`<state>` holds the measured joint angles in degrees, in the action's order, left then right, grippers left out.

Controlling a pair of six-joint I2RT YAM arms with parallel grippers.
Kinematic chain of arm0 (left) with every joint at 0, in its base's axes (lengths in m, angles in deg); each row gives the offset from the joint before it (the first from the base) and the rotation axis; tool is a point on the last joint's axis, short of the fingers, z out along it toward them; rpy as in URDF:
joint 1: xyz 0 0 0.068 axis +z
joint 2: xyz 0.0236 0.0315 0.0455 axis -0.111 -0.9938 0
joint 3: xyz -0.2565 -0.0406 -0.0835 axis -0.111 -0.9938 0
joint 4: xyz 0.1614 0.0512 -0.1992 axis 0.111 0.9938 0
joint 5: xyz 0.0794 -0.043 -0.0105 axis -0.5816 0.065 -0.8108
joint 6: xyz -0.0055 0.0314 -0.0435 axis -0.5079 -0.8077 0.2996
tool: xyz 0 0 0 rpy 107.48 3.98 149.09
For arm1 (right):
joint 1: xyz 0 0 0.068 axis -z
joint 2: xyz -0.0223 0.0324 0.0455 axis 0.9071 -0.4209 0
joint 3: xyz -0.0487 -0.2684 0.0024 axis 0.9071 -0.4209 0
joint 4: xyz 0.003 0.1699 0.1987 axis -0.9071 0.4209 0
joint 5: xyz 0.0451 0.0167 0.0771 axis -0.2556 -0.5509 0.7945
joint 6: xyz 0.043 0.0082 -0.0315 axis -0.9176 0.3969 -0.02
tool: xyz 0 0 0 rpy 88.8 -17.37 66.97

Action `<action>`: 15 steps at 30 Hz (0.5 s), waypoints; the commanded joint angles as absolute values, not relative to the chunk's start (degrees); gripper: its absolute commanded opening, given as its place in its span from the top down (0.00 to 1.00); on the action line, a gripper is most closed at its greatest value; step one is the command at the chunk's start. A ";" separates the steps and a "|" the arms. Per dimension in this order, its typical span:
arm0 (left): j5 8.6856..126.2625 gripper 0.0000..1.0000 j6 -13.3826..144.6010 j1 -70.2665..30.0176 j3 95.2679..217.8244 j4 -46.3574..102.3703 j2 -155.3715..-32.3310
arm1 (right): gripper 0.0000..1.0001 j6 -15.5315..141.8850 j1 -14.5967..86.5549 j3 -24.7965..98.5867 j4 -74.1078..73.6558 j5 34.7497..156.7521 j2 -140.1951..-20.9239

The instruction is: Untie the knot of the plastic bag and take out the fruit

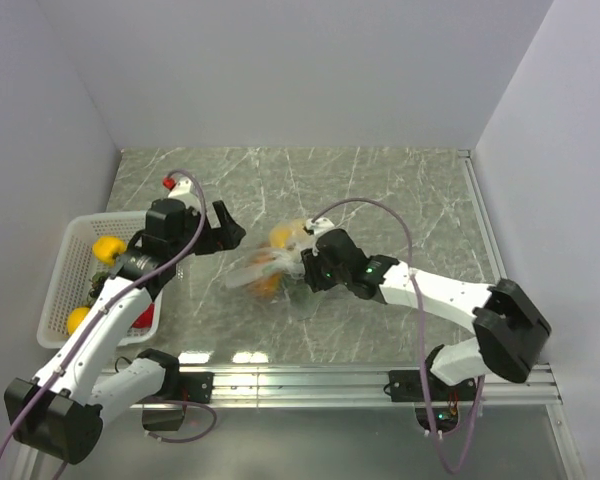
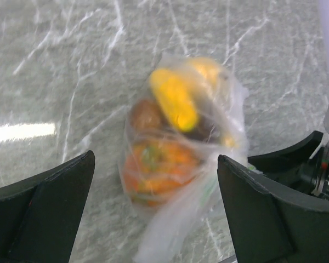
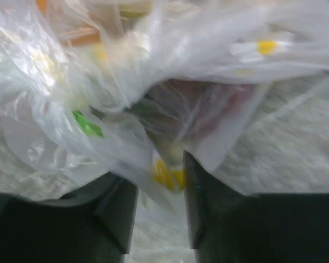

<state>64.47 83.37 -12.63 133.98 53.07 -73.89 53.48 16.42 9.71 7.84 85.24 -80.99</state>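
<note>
Opening my right gripper (image 3: 159, 186) at the bag, I have those fingers still fairly close, with only thin film and a bit of yellow print in the narrow gap between them. From that wrist the crumpled plastic fills nearly the whole view, too blurred to sort out what lies inside.

From above, the bag sits near the middle of the table (image 1: 400, 200), between my two hands. Its right end is at my right gripper and the rest trails left as a pale smear.

My left gripper (image 2: 156, 161) is spread wide and holds nothing. Its two dark fingers (image 2: 44, 213) frame the bag from either side, apart from it.

Through the clear film I see the fruit packed together:
- a yellow fruit (image 2: 175, 101) at the far end
- a brown fruit (image 2: 144, 115) just beside it
- the orange pineapple (image 2: 159, 164) nearer me
- a dark smear, perhaps the grapes (image 2: 204, 129), against the yellow fruit

At the table's left edge stands a white basket (image 1: 52, 310) with yellow and red pieces in it, well apart from the bag. A small red fruit (image 1: 168, 183) lies on the table beyond my left arm.
</note>
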 commanded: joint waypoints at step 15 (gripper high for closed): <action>68.79 0.10 76.97 -25.61 150.11 52.60 -97.36 | 0.35 59.80 16.33 5.65 -0.73 89.87 -69.08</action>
